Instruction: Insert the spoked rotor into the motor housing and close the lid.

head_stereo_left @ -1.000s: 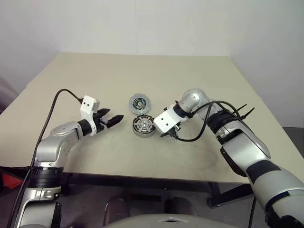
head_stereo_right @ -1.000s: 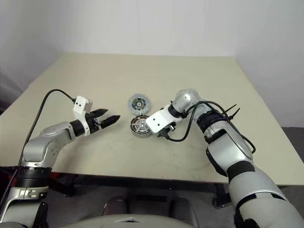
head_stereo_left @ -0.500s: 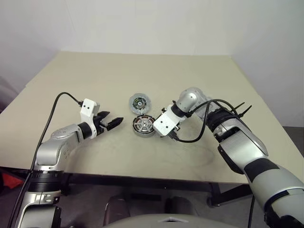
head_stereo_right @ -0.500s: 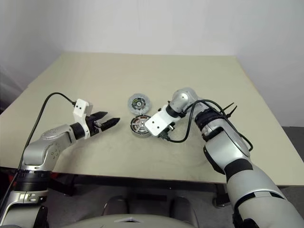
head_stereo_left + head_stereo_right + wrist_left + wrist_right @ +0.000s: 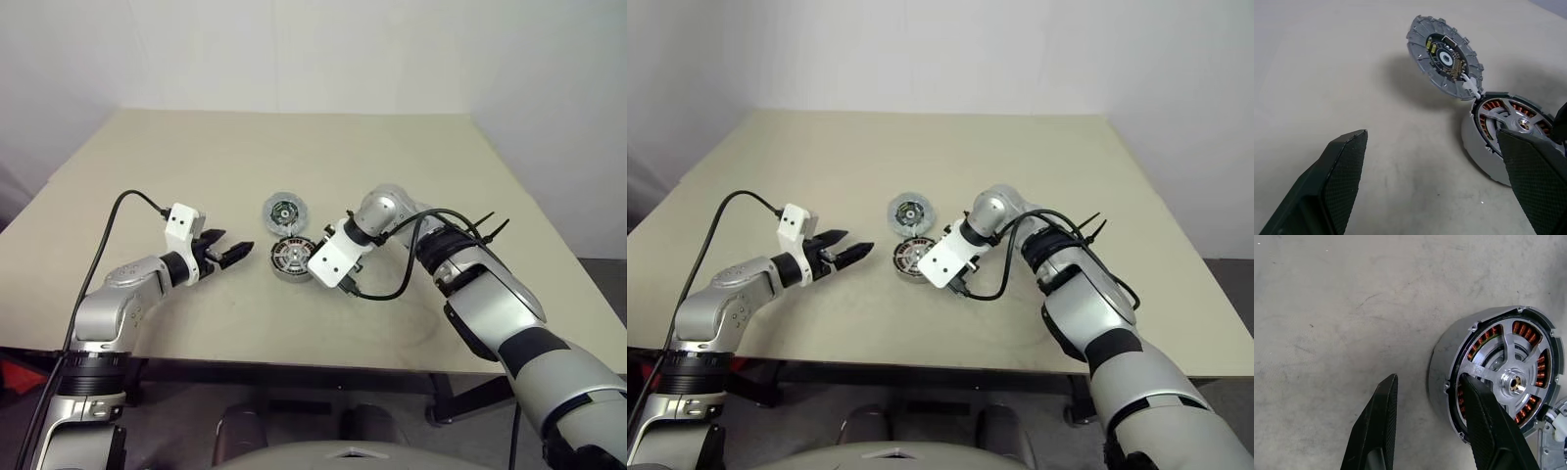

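Observation:
The motor housing point(image 5: 292, 259) stands on the table near its middle, with copper windings showing inside its rim. The spoked rotor point(image 5: 1511, 382) sits inside it, hub up. The lid point(image 5: 285, 211) stands tilted just behind the housing, its dark face with green and yellow parts point(image 5: 1444, 56) showing, and a small white piece joins it to the housing's rim. My left gripper point(image 5: 233, 247) hovers open to the left of the housing, pointing at it. My right gripper point(image 5: 1427, 379) is at the housing's right side, open. One finger point(image 5: 1481, 431) lies over the rim and the other is outside the wall.
The beige table point(image 5: 294, 157) stretches wide behind and beside the parts. A black cable point(image 5: 392, 289) loops from my right wrist over the table beside the housing.
My right wrist has rolled a little beside the housing. The left arm, housing and lid keep their places.

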Controlling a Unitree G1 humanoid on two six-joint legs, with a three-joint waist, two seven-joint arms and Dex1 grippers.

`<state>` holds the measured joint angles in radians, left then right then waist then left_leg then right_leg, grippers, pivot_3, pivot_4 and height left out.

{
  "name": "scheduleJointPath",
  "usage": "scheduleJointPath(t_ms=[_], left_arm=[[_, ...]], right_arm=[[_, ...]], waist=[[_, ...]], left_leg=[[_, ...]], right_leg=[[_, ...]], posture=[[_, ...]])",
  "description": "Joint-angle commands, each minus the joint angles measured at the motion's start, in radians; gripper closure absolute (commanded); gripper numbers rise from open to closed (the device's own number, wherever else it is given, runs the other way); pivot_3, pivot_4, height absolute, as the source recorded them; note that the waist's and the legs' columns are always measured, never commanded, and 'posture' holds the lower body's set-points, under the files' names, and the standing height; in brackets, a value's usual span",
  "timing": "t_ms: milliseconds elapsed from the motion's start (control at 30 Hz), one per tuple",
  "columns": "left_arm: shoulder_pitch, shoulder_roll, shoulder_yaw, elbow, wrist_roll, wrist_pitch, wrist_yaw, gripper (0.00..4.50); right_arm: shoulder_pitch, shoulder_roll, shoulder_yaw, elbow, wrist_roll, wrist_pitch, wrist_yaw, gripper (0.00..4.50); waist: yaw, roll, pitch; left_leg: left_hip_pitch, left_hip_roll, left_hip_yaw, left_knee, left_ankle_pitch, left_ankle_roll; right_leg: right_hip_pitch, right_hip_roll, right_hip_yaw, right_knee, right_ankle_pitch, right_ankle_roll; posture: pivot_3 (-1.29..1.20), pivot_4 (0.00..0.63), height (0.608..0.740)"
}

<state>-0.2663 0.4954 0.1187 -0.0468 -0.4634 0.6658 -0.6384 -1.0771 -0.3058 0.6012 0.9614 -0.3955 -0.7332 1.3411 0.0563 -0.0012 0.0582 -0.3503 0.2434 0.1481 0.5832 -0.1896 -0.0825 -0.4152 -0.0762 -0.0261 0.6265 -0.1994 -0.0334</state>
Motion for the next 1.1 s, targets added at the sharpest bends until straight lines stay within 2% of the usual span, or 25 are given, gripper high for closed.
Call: scheduleJointPath(t_ms=[33,233,567,767,867,967,1033,1100], left_arm=[[-0.006,0.005,0.014,-0.03,-0.001,-0.015,0.003,0.0],[-0.008,0.0,0.011,-0.026,0.002,-0.021,0.005,0.0],[-0.008,-0.016,0.006,-0.011,0.008,-0.032,0.009,0.0],[-0.001,-0.036,0.0,-0.005,0.014,-0.044,0.015,0.0],[-0.001,-0.049,-0.002,0.0,0.017,-0.05,0.019,0.0],[-0.001,-0.062,-0.005,0.004,0.023,-0.057,0.022,0.0],[0.001,-0.069,-0.006,0.006,0.025,-0.062,0.023,0.0],[0.008,-0.077,-0.005,0.008,0.028,-0.069,0.024,0.0]], right_arm=[[-0.025,0.009,-0.004,0.012,-0.017,0.012,-0.052,2.6],[-0.037,0.001,-0.004,0.012,-0.017,0.001,-0.052,4.44],[-0.078,-0.041,-0.017,0.007,-0.016,-0.045,-0.049,4.49],[-0.105,-0.103,-0.054,-0.063,0.083,-0.059,0.089,4.49],[-0.104,-0.128,-0.075,-0.122,0.15,-0.006,0.169,4.49],[-0.054,-0.139,-0.122,-0.272,0.262,0.262,0.263,4.49],[-0.022,-0.144,-0.144,-0.429,0.352,0.6,0.273,4.49],[-0.018,-0.135,-0.169,-0.58,0.392,1.058,0.246,4.49]], waist=[[-0.007,0.0,0.0],[-0.014,-0.001,0.0],[-0.011,-0.001,0.001],[-0.012,0.0,0.002],[-0.016,0.0,0.002],[-0.016,0.0,0.002],[-0.013,0.0,0.002],[-0.011,0.0,0.002]], left_leg=[[0.0,0.0,0.0,0.0,0.0,0.0],[0.0,0.0,0.0,0.0,0.0,0.0],[-0.002,0.0,0.0,0.002,0.0,0.0],[-0.01,0.001,0.0,0.008,-0.002,0.004],[-0.016,0.002,0.0,0.013,-0.004,0.007],[-0.017,0.003,0.0,0.014,-0.005,0.008],[-0.017,0.003,0.0,0.014,-0.005,0.008],[-0.016,0.003,0.0,0.014,-0.004,0.008]], right_leg=[[0.0,0.0,0.0,0.0,0.0,0.0],[0.0,0.0,0.0,-0.001,0.001,-0.002],[-0.002,0.0,0.0,-0.002,0.001,-0.002],[-0.006,0.0,-0.001,-0.002,0.001,-0.002],[-0.009,0.0,-0.001,-0.002,0.001,-0.002],[-0.01,0.001,-0.001,-0.002,0.001,-0.002],[-0.01,0.001,-0.001,-0.002,0.001,-0.002],[-0.01,0.001,-0.001,-0.001,0.001,-0.001]], posture=[[0.0,0.0,0.74],[0.0,0.0,0.74],[0.0,0.0,0.74],[0.0,0.0,0.74],[0.0,0.0,0.74],[0.0,0.0,0.74],[0.0,0.0,0.74],[0.0,0.0,0.74]])
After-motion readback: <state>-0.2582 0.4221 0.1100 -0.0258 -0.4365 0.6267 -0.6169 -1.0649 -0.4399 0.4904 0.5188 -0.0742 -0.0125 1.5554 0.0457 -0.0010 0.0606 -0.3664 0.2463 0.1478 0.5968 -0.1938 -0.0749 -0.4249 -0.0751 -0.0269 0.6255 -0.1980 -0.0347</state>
